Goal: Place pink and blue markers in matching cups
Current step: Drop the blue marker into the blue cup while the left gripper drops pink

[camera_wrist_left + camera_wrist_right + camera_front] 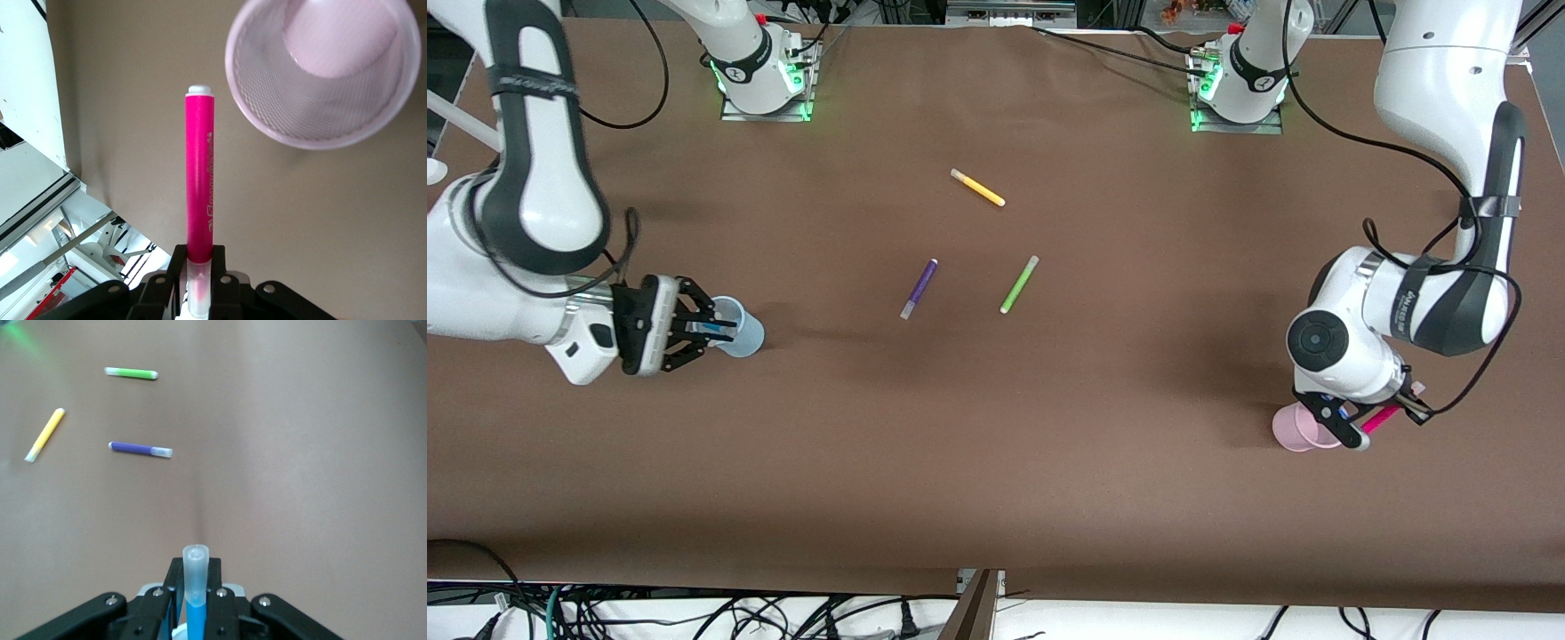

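The translucent light pink plastic cup (320,70) is cut off by the left wrist view's edge. The right gripper (710,330) hides part of the translucent light blue plastic cup (745,331).

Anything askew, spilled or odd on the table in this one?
Nothing stands out. Both cups stand upright: the blue cup at the right gripper, which holds the blue marker, and the pink cup by the left gripper, which holds the pink marker. Three spare markers lie loose mid-table.
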Robot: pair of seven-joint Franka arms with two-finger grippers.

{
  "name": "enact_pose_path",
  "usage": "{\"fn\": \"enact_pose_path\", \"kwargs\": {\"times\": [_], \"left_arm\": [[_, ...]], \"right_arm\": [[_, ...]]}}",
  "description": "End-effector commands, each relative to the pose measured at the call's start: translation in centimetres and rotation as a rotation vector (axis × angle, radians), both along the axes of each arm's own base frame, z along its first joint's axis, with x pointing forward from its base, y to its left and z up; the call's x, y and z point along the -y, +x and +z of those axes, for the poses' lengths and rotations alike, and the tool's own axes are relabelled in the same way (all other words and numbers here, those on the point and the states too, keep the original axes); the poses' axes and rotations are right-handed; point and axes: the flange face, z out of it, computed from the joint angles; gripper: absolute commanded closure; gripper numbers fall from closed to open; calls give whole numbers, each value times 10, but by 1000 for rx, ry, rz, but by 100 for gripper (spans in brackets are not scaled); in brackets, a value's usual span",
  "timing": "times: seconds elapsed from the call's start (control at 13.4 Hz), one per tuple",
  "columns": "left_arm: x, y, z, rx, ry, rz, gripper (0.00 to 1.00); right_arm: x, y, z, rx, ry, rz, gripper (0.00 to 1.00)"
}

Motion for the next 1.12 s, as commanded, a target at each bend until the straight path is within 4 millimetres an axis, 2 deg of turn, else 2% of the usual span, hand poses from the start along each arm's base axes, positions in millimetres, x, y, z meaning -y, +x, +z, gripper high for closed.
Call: {"fn": "enact_pose_path", "kwargs": {"times": [0.0, 0.22, 0.3, 0.37, 0.52, 0.6, 0.67, 0.75, 0.82, 0.9, 1.05], "left_arm": [[6, 11, 0, -8, -26, 6, 100], [17, 6, -8, -31, -22, 6, 100], [20, 1, -11, -57, -11, 17, 100], [34, -5, -13, -89, -6, 23, 100], [37, -12, -15, -128, 17, 42, 100], [37, -12, -16, -127, 17, 44, 97], [39, -11, -15, -125, 19, 40, 65], [43, -10, -12, -111, 20, 34, 1], [45, -9, -10, -105, 17, 37, 0], [51, -9, -4, -91, 5, 39, 0], [68, -13, 21, -48, -39, 68, 0]], "right_arm": [[19, -7, -18, 29, 150, 91, 100], [43, -21, -44, 54, 236, 142, 100], [44, -25, -50, 48, 256, 144, 100], [48, -29, -56, 52, 269, 145, 100], [52, -31, -69, 63, 290, 166, 100], [54, -34, -75, 55, 295, 165, 100], [55, -37, -78, 44, 297, 161, 100], [54, -39, -78, 21, 302, 145, 64], [63, -38, -75, -1, 297, 106, 1], [66, -38, -71, -45, 286, 43, 0], [66, -28, -44, -143, 230, -106, 0]]}}
